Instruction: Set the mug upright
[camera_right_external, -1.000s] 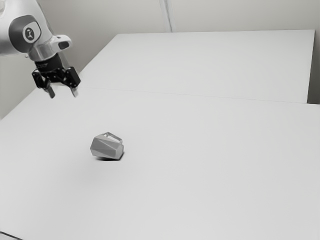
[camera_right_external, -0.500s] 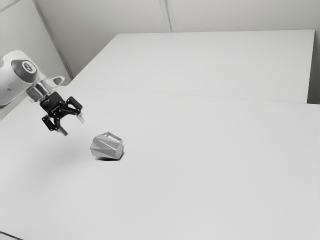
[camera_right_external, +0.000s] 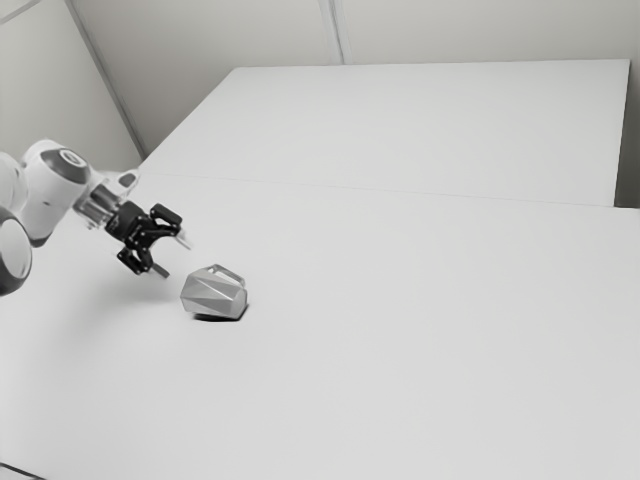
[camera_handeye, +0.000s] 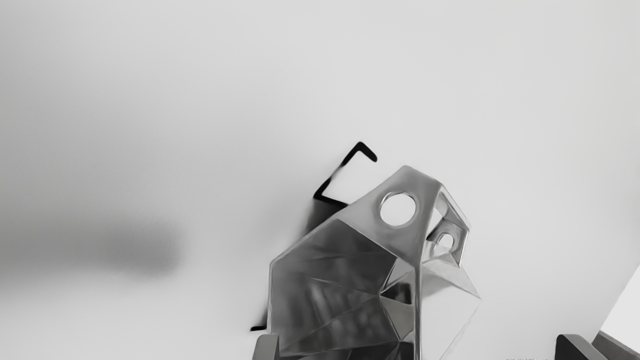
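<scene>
Slanting down toward the mug (camera_right_external: 213, 294), tool (camera_right_external: 173, 257) spread.

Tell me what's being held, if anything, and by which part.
Nothing is held: the fingers stand open, short of the faceted mug, which lies on its side on the table.
</scene>
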